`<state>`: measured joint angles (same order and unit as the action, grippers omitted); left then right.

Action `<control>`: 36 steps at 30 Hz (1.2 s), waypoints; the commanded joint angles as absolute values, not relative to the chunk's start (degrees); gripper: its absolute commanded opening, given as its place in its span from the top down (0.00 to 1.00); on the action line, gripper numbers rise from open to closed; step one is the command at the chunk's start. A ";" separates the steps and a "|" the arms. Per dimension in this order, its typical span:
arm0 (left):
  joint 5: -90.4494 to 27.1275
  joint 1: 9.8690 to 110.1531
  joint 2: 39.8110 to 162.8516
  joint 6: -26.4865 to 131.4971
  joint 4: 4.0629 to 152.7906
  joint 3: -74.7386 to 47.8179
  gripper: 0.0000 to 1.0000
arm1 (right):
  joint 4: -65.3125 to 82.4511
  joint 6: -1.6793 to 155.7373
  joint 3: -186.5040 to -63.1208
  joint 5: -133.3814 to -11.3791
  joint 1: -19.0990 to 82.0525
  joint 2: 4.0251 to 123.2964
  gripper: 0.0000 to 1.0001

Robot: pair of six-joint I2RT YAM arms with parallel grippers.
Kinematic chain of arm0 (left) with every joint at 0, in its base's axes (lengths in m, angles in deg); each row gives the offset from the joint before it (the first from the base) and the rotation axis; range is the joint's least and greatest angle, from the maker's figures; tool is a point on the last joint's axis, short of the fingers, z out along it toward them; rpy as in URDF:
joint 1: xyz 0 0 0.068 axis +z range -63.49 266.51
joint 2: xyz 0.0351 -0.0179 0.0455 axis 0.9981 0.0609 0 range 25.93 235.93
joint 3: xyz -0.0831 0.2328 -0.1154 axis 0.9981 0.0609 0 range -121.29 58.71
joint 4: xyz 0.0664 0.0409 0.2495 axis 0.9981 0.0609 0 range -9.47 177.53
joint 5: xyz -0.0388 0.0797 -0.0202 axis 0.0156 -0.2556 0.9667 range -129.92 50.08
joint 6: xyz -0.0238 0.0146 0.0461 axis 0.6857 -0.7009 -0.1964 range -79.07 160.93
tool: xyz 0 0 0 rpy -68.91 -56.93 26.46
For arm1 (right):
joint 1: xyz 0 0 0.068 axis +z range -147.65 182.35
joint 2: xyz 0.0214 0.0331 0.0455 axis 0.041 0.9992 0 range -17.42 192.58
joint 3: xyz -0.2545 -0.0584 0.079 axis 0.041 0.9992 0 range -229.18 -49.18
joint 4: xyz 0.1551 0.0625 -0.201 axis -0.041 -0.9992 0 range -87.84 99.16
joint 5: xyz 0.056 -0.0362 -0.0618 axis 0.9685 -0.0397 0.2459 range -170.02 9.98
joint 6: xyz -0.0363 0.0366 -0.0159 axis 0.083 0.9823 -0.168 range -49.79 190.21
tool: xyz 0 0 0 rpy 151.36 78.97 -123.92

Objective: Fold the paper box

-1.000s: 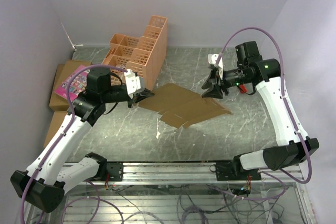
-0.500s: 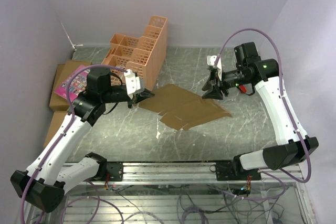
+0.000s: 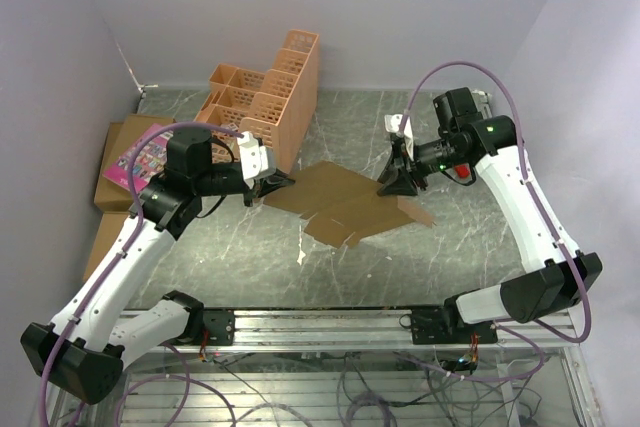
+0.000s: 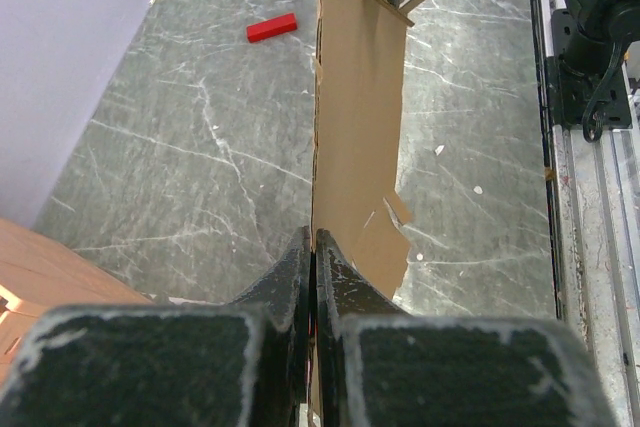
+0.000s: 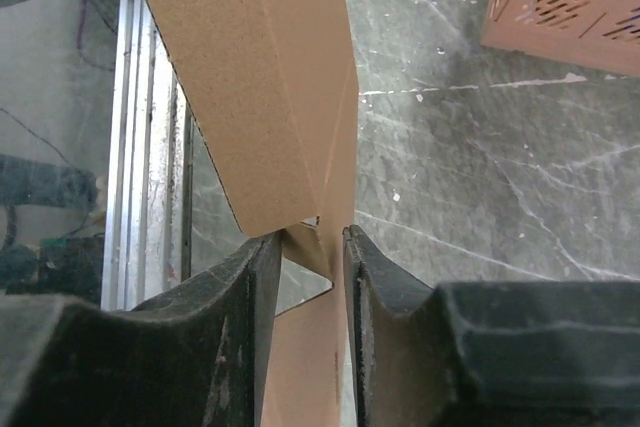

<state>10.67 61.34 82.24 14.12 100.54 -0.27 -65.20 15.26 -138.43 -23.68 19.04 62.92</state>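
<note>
Left gripper pinching paper box edge | pink book print unreadable

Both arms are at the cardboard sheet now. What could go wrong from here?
The left gripper pinches only the paper box's thin edge, so a pull from the other side might slip it free or tear it.
The right gripper has its jaws around a raised flap; closing off the crease could crumple it.
The orange crate stands close to the left gripper; a lift may bump it.
</note>
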 commanded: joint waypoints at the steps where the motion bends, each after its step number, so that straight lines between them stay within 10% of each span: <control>1: 13.25 61.53 81.87 13.68 99.49 -2.04 0.93 | -62.23 17.21 -136.68 -23.53 19.95 62.32 0.71; 12: 13.60 61.55 81.49 13.33 99.60 -1.68 0.93 | -62.41 16.64 -137.20 -22.55 20.51 62.78 1.00; 20: 10.92 61.57 80.62 13.85 99.36 -0.70 0.91 | -62.16 17.06 -137.95 -21.05 20.46 60.98 1.00; 25: 5.96 61.84 78.43 14.55 102.11 -0.25 0.48 | -62.89 17.10 -139.15 -22.13 20.39 59.32 1.00; 36: -3.43 62.25 67.48 16.29 97.59 8.72 0.22 | -68.96 14.17 -142.42 -23.87 20.12 57.22 1.00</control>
<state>-0.63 62.00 68.43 15.19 100.67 7.16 -65.84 15.87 -140.33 -24.36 20.06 58.11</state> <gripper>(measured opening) 0.776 0.018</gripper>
